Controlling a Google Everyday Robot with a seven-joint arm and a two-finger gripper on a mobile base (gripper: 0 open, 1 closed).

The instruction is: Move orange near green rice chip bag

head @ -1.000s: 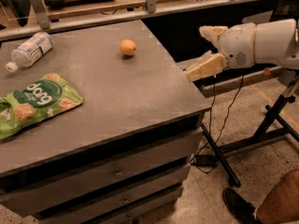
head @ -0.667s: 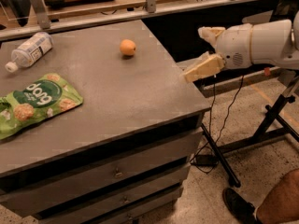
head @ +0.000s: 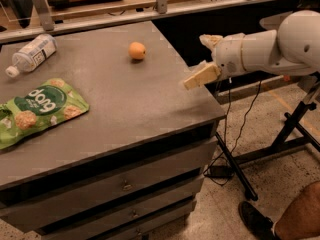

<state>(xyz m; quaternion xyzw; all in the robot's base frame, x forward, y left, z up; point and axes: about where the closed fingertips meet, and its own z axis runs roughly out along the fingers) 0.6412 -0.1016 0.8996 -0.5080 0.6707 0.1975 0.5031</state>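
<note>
a grey table (head: 125,104) fills most of the scene, with a stack of drawers (head: 125,184) under its near edge. the robot's white arm (head: 265,49) reaches in from the right, past the table's right edge and above the speckled floor. behind and under the arm stands a black metal stand (head: 295,129) with cables hanging beside it. at the near right corner a person's knee (head: 302,219) and a dark shoe (head: 255,221) show.

the green rice chip bag (head: 40,109) lies flat at the left side of the table, towards the near edge, partly cut off by the left border. a clear plastic bottle (head: 32,54) with a white cap lies on its side at the far left, apart from the bag.

the gripper (head: 195,61) hangs just off the table's right edge, its two tan fingers spread wide with nothing between them, pointing left towards the table.

the orange (head: 137,50) sits on the far part of the table, left of the gripper and not touched by it, well apart from the bag.
</note>
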